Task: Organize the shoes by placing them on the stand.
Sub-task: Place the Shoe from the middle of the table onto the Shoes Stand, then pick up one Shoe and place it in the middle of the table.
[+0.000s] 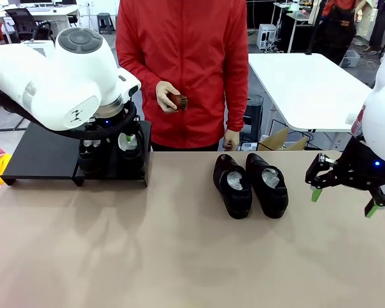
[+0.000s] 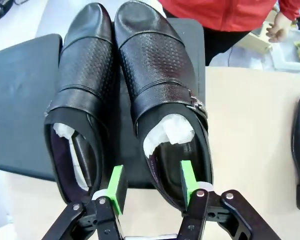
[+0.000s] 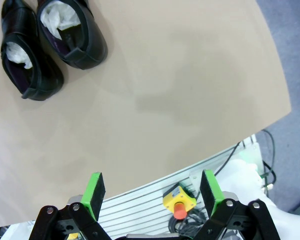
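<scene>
There are four shoes (image 2: 155, 75) and one stand (image 2: 20, 100). Two of them sit side by side on the stand's right section, heels at its near edge. The other pair (image 1: 267, 186) lies on the table (image 1: 179, 256) toward the middle of its far edge. The left gripper (image 2: 152, 184) hangs at the heel of the right-hand shoe on the stand, its pads parted either side of the heel wall without clamping it. The right gripper (image 3: 152, 192) gapes wide over the table's right edge, well apart from the table pair.

Left hand (image 2: 152, 175) points down, partly spread; right hand (image 3: 152, 180) hovers, spread wide.
</scene>
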### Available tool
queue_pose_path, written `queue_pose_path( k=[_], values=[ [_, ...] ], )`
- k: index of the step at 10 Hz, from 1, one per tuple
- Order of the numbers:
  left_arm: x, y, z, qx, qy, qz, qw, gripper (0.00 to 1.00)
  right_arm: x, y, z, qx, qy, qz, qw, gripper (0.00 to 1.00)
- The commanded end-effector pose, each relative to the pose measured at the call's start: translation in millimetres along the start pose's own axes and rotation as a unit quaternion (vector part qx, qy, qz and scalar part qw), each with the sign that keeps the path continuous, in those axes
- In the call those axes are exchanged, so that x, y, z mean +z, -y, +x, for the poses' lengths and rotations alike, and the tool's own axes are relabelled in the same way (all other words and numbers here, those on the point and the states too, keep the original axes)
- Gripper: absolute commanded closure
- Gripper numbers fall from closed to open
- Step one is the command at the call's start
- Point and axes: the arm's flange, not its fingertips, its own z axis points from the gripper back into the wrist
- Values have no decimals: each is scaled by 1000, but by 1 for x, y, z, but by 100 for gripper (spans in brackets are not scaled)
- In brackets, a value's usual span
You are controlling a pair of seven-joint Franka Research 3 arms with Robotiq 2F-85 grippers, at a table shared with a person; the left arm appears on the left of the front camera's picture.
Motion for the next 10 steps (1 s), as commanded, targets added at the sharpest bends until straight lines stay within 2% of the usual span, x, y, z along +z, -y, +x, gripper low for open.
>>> queue_pose_path(
  k=[1,9,10],
  values=[
    [-22,-3,6,1,-10,5,1000,42,2,-1,1,7,-1,1,1000,0],
    [-24,-3,3,4,-14,4,1000,42,2,-1,1,7,-1,1,1000,0],
    [10,12,0,-29,33,-10,999,42,2,-1,1,7,-1,1,1000,0]
  ],
)
